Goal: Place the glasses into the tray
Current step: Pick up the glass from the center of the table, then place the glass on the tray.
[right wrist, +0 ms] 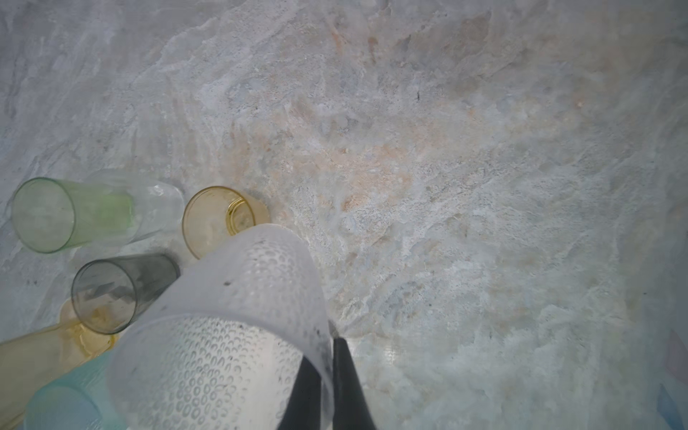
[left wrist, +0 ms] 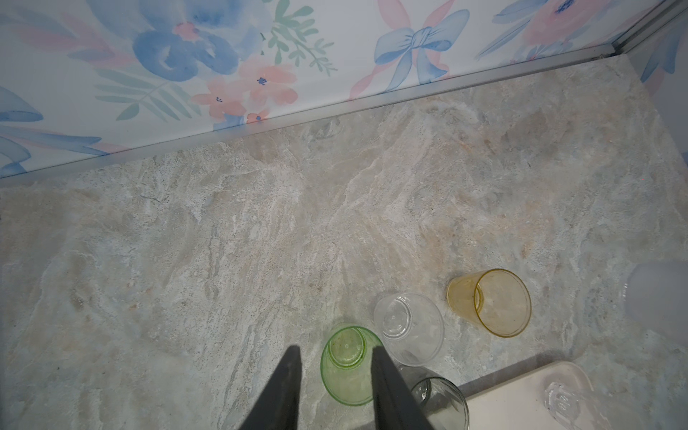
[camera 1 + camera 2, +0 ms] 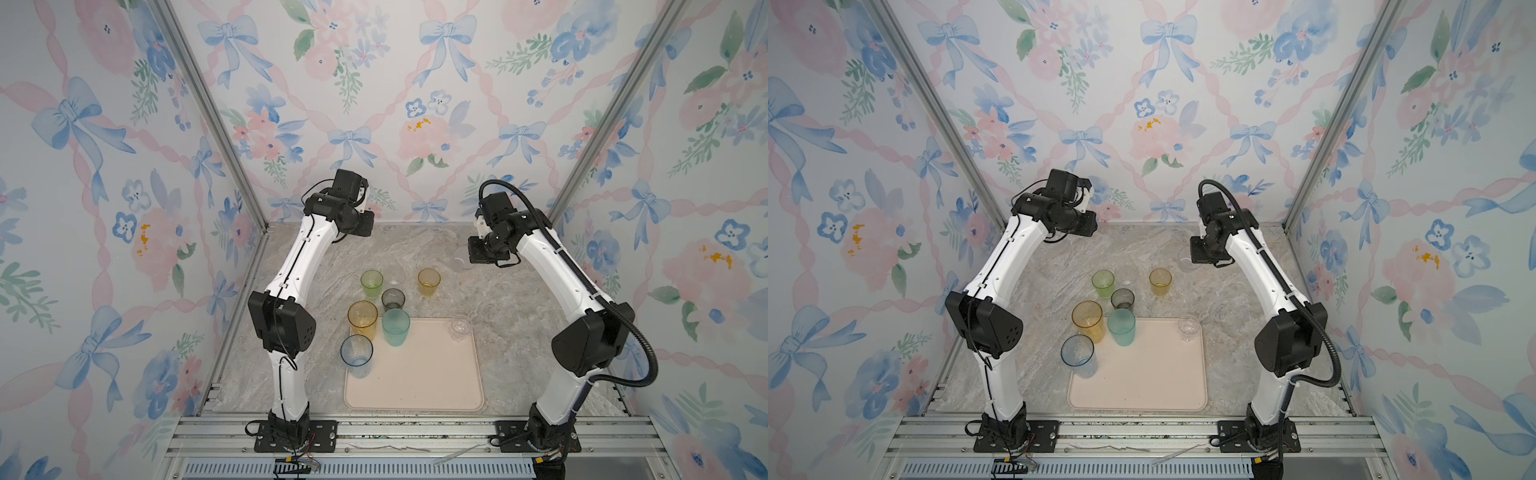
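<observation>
My right end effector point(image 1: 326, 355) pinches the frosted white tumbler point(image 1: 231, 327) by its wall; advise level carry, lowering upright onto the tray point(image 3: 415, 374).

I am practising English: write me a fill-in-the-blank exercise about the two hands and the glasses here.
1. The right hand is ____ on the frosted white glass.
2. The left hand is ____, fingers apart.
3. One small clear glass stands inside the ____.
4. The smoky grey glass stands outside it, on the ____.
Missing words: shut; open; tray; table.
</observation>
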Robot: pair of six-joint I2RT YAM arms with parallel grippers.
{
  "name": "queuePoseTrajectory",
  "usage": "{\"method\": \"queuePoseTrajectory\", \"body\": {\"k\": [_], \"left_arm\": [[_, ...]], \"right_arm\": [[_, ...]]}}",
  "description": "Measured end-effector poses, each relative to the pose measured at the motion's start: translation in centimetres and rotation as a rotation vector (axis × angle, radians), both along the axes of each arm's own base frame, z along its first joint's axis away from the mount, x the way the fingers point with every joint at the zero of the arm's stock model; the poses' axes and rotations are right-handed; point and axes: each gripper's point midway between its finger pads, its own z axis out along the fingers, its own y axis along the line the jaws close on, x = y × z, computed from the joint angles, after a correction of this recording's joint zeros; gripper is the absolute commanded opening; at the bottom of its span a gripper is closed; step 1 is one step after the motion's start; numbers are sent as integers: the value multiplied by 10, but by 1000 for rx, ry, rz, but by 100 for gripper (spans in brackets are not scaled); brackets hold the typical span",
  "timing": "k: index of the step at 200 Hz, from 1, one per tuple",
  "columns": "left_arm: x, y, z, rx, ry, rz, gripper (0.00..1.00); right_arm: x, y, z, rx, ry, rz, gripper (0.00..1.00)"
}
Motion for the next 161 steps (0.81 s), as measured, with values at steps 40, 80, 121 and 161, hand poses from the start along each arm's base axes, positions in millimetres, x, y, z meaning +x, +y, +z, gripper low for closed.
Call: {"method": "queuePoseTrajectory", "body": {"k": [40, 80, 121, 161], "left_arm": [[1, 0, 2, -7, -23, 1, 35], [-2, 1, 12, -18, -54, 1, 35], [-3, 1, 17, -22, -69, 2, 35], [-12, 4, 17, -20, -62, 2, 36]], "right_arm": [[-58, 60, 5, -28, 39, 211, 0], [-107, 94, -17, -95, 126, 354, 0], [-125, 90, -42, -164, 197, 367, 0], [-137, 83, -73, -217, 277, 364, 0]]}}
